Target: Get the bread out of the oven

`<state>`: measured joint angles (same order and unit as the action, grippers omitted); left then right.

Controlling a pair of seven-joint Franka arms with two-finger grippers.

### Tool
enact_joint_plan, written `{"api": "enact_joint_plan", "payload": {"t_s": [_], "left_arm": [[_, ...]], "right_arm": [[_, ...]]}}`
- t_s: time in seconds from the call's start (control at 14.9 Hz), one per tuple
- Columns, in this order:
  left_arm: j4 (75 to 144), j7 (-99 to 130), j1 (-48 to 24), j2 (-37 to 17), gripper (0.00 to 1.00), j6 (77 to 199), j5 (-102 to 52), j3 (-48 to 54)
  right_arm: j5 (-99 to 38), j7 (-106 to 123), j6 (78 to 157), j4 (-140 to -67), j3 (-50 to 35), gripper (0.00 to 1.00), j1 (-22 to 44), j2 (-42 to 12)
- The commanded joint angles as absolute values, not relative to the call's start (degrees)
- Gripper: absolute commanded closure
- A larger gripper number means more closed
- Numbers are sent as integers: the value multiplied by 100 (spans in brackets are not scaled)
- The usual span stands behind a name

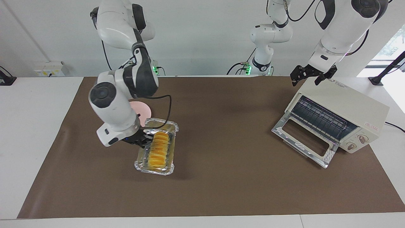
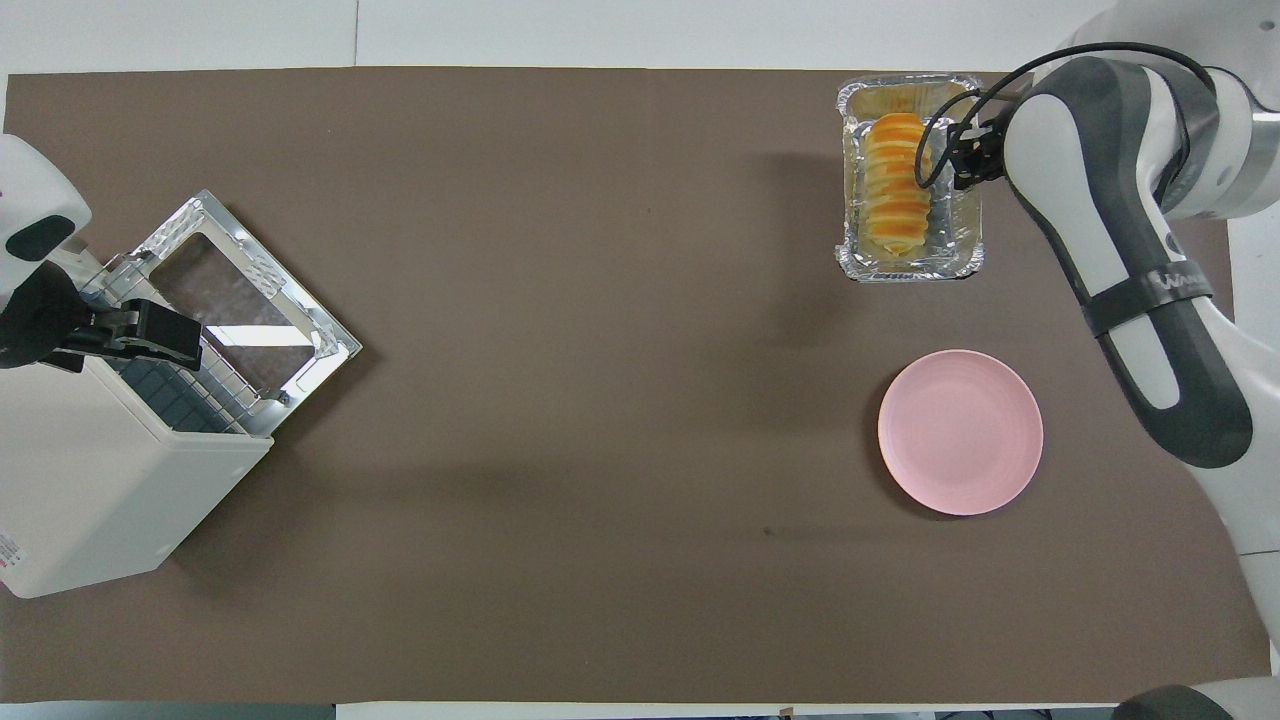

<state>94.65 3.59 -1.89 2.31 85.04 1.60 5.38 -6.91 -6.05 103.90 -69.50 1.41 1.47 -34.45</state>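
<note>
The bread (image 1: 158, 147) lies in a silver foil tray (image 1: 155, 170). My right gripper (image 1: 144, 139) is shut on the tray's side rim and holds it tilted above the brown mat, beside the pink plate (image 2: 960, 430). The overhead view shows the bread (image 2: 895, 190), the tray (image 2: 905, 268) and the right gripper (image 2: 960, 160). The cream-white oven (image 1: 345, 107) stands at the left arm's end of the table with its glass door (image 1: 300, 139) dropped open and its wire rack (image 1: 322, 118) bare. My left gripper (image 1: 311, 76) waits open over the oven's top.
The pink plate (image 1: 144, 109) is mostly hidden by the right arm in the facing view. The brown mat (image 1: 221, 190) covers the table. The oven (image 2: 90, 480) and its open door (image 2: 240, 290) take up the mat's corner at the left arm's end.
</note>
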Motion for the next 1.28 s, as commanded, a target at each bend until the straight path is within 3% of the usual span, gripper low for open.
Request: {"api": "enact_joint_plan", "payload": {"t_s": [0.0, 0.47, 0.81, 0.87, 0.94, 1.21], "left_arm": [[9589, 316, -123, 369, 0, 8481, 62, 554], [9589, 316, -123, 369, 0, 8481, 62, 554], [9589, 316, -123, 369, 0, 8481, 62, 554], [9589, 316, -123, 369, 0, 8481, 62, 554], [9589, 316, -123, 369, 0, 8481, 62, 554], [9589, 316, -123, 369, 0, 8481, 62, 554]], "right_arm": [[-809, -248, 10853, -7084, 79, 100, -8, -3664], [-782, 535, 11715, -7918, 97, 100, -158, -3622], [-791, 545, 11856, -8042, 105, 100, -115, -3595], [-791, 545, 11856, -8042, 105, 83, -123, -3586], [-791, 554, 11874, -8059, 105, 1, -132, -3577], [-668, 589, 11664, -8016, 114, 0, -158, -3551]]}}
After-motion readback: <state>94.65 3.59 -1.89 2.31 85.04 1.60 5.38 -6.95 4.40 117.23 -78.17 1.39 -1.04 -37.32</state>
